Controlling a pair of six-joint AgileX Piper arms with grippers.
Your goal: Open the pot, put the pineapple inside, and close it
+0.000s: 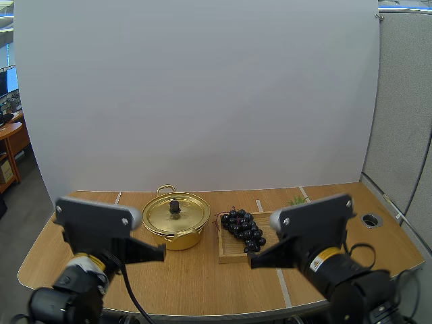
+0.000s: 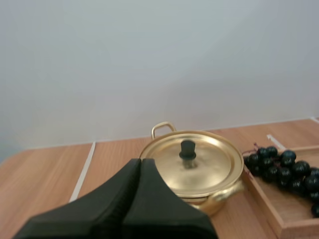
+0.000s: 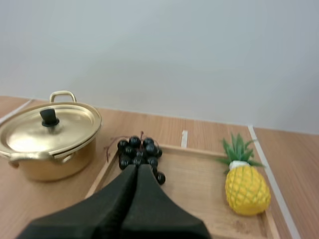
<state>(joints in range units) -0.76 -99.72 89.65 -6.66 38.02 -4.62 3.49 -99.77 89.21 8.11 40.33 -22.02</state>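
A gold pot point(image 1: 176, 224) stands on the table with its lid point(image 1: 175, 213) on, black knob point(image 1: 175, 206) upright. The same pot point(image 2: 192, 169) lies just beyond my left gripper point(image 2: 140, 162), whose fingers lie together as one dark wedge. To the pot's right a wooden tray point(image 1: 231, 254) holds a bunch of dark grapes point(image 1: 244, 229). A yellow pineapple point(image 3: 246, 186) with green leaves lies in the tray point(image 3: 199, 172) to the right of the grapes point(image 3: 138, 151). My right gripper point(image 3: 137, 167) is shut on nothing, short of the grapes. In the high view my left gripper point(image 1: 162, 252) and right gripper point(image 1: 250, 262) hover near the table's front.
White tape strips point(image 1: 259, 205) mark the wooden table point(image 1: 81, 260). A round hole point(image 1: 371, 219) sits in the table at the far right. A white backdrop point(image 1: 202, 94) rises behind the pot and tray.
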